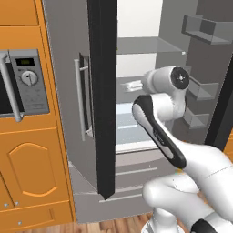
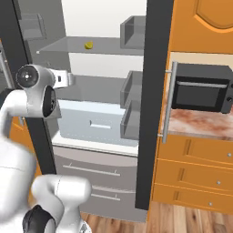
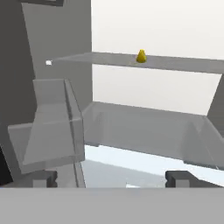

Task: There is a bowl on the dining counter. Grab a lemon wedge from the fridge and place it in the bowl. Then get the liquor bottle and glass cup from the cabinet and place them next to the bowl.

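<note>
The lemon wedge (image 3: 141, 56) sat alone on the upper glass shelf (image 3: 175, 64) of the open fridge, a small yellow cone-like piece resting on its flat side; in the right base view it (image 2: 89, 45) showed toward the middle of that shelf (image 2: 109, 47). It would likely be light, a little soft and slick-skinned, so a firm but gentle pinch across its widest part, low near the shelf, looked the safest hold; squeezing near the tip could make it pop out. The gripper (image 3: 113, 178) was spread wide with nothing between its fingers, pointing into the fridge below the shelf level, well short of the wedge. A door bin (image 3: 48, 127) stood close on the left of the hand view, and a drawer (image 2: 98, 123) lay beneath.
</note>
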You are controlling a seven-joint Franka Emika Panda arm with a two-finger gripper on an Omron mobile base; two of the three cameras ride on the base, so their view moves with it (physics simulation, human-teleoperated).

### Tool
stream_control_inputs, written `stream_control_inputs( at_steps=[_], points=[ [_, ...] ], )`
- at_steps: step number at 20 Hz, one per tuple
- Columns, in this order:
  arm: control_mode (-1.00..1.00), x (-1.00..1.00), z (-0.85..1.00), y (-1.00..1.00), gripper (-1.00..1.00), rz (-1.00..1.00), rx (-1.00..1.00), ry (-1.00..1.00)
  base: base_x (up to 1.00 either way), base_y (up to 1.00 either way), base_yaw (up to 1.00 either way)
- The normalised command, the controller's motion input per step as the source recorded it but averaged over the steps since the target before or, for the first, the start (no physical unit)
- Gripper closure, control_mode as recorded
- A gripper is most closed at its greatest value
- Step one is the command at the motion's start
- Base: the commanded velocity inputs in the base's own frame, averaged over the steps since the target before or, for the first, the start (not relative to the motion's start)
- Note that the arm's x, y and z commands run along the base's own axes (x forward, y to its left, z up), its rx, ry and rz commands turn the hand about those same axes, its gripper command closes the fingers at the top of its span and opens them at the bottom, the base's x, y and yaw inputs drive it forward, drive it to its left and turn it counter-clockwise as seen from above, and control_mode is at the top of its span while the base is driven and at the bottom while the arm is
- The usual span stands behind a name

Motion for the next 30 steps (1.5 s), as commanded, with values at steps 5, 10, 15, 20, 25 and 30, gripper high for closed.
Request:
stream_control_inputs(
  at_steps=[5, 10, 15, 20, 25, 30],
  points=[
    [-1.0, 1.0, 0.15, -0.13, -1.0, 0.0, 0.18, 0.0, 0.0, 0.0, 0.0],
    [-1.0, 0.9, 0.0, 0.3, -1.0, 0.0, 0.13, -0.01, 0.0, 0.0, 0.0],
    [-1.0, 0.29, 0.0, 0.94, -1.0, 0.01, 0.04, 0.0, 0.0, 0.0, 0.0],
    [-1.0, -0.16, 0.0, 1.0, -1.0, 0.14, 0.0, -0.01, 0.0, 0.0, 0.0],
    [-1.0, -0.53, 0.01, 1.0, -1.0, 0.16, 0.0, -0.03, 0.0, 0.0, 0.0],
    [-1.0, -0.66, 0.2, 0.84, -1.0, 0.07, -0.03, -0.05, 0.0, 0.0, 0.0]
  ],
)
